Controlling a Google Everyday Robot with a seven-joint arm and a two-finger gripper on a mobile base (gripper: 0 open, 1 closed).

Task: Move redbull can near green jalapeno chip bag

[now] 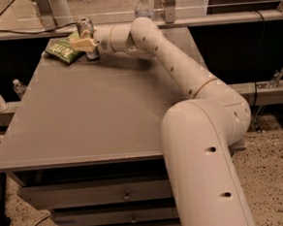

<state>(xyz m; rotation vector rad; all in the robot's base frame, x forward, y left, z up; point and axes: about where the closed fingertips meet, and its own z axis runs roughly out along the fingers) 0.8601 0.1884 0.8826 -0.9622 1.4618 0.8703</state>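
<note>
Though upright, redbull can (85,27) within gripper (84,43).

Grey table (93,118), green jalapeno chip bag (62,51) and redbull can (85,27) far-left, gripper (82,42) at can.

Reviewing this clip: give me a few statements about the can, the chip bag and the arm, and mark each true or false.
1. The pincer is at the can, near the far left corner of the table. True.
2. The can lies on its side. False: it stands upright.
3. The chip bag lies flat on the table just left of the can. True.
4. The water bottle stands on the table beside the chip bag. False: it stands beyond the table's far edge, well to the right of the can.
</note>
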